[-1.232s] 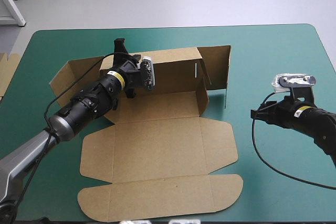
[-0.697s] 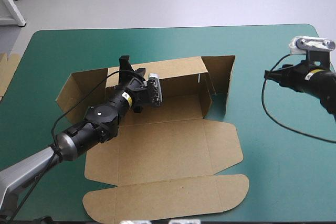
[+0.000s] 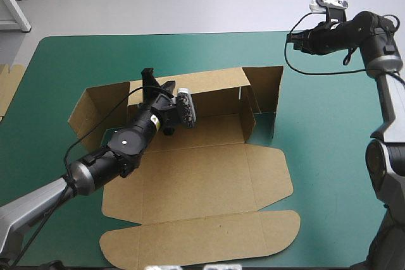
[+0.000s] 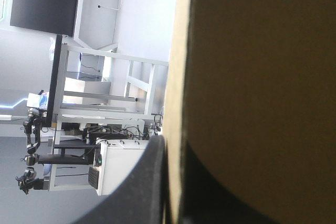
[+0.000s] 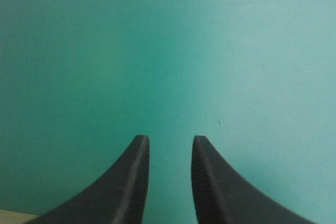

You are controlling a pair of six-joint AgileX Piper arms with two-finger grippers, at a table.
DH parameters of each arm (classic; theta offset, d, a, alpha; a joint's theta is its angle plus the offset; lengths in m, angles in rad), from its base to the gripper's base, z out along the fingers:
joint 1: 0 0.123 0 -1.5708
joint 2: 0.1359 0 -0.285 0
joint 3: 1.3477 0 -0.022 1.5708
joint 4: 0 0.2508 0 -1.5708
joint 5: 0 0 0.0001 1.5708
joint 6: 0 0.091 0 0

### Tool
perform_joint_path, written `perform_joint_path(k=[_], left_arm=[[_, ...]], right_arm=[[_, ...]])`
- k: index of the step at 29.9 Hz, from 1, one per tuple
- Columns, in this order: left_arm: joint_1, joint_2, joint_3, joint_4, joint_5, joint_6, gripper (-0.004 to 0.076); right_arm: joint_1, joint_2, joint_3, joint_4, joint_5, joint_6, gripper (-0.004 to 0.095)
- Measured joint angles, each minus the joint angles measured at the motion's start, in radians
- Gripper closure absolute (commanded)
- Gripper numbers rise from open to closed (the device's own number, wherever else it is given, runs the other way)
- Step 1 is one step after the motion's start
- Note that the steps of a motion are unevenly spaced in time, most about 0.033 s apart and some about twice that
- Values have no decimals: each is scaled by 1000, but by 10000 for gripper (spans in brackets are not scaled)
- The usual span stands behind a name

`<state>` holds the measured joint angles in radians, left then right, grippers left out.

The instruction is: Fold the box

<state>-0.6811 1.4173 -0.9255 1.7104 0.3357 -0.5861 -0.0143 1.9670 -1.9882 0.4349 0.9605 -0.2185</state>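
The brown box [image 3: 202, 181] lies mid-table, its back wall and two side walls raised and its lid panels flat toward the near edge. My left gripper [image 3: 152, 81] is at the top edge of the back wall, left of its middle, shut on the board. In the left wrist view the brown box [image 4: 252, 77] stands between the black fingers [image 4: 142, 182]. My right gripper [image 3: 296, 39] hangs high over the table's far right part, well clear of the box. It is open in the right wrist view, my right gripper [image 5: 169, 139] having only teal-green cover ahead.
The right side wall [image 3: 266, 90] stands upright with its end flap swung outward. More brown board [image 3: 7, 90] shows at the table's left edge. Bare teal-green cover [image 3: 335, 156] stretches right of the box.
My right arm has swung from the table's right side toward the far right corner. The left gripper pulled the box slightly right earlier, then stayed almost still.
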Motion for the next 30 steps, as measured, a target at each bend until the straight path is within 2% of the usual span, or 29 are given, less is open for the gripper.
perform_joint_path(k=[7,18,30], left_arm=[[0,0,0,4,0,-1,734],[0,0,0,10,1,-1,734],[0,1,3,33,5,-2,734]], right_arm=[[56,109,-88,37,81,-29,650],[98,105,-96,89,221,-72,652],[99,6,-78,117,278,-100,656]])
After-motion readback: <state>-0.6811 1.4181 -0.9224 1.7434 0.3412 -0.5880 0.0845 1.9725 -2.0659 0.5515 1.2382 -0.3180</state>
